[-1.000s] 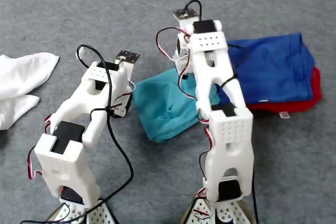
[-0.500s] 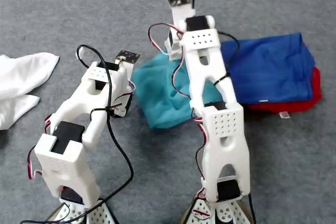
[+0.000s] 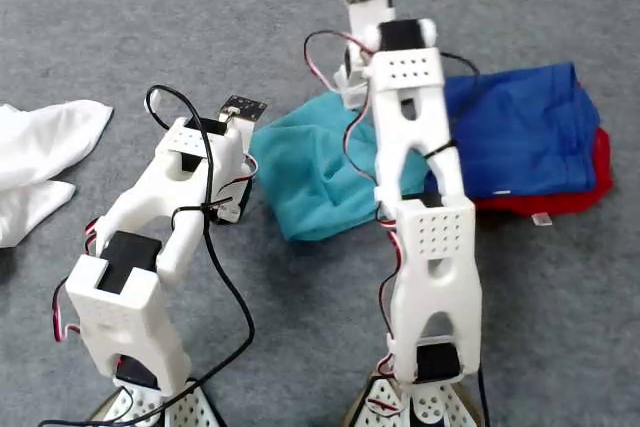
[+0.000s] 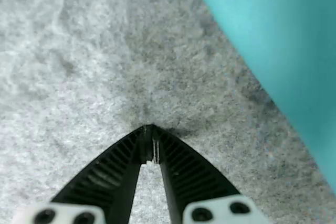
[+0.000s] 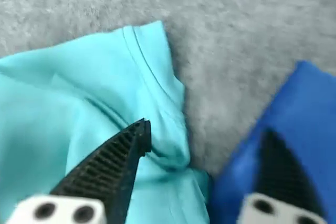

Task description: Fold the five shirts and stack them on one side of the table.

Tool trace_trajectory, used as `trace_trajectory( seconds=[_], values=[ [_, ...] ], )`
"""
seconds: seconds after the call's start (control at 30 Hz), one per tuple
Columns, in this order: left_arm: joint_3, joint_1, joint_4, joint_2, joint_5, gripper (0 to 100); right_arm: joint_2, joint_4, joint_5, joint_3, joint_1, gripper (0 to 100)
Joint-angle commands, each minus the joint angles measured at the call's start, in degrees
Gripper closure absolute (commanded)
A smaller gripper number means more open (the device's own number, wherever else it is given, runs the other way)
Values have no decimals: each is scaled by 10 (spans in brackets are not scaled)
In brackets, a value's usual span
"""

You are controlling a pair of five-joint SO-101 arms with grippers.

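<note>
the left gripper [image 4: 150, 136] is closed tight on nothing, its tips together and apparently touching the grey table [image 4: 63, 51]. the teal shirt [image 4: 283, 51] lies just beside it, apart from the fingers. the right gripper [image 5: 202, 140] is spread wide and empty. the teal shirt's bunched hem lies below one finger [image 5: 118, 156] and the blue shirt [image 5: 294, 98] below the other. past the blue shirt, a red shirt [image 3: 598, 172] peeks out from beneath it. a white shirt [image 3: 45, 147] lies well apart, on the left gripper's far side.
</note>
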Motion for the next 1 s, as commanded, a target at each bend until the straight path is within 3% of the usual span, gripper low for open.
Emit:
trace_trajectory(
  seconds=[0.0,0.13,0.3,0.43,0.63,0.97],
  values=[
    [61,-5,4,11,2,982,-17,43,41,-76,8,696],
    [61,-5,4,11,2,982,-3,42,87,-44,8,887],
    [61,-5,4,11,2,982,-3,44,119,41,27,807],
    [61,-5,4,11,2,982,-32,44,191,122,31,719],
    [61,-5,4,11,2,982,-87,40,263,204,9,745],
    [61,-5,4,11,2,982,-85,20,314,148,-23,803]
  ],
)
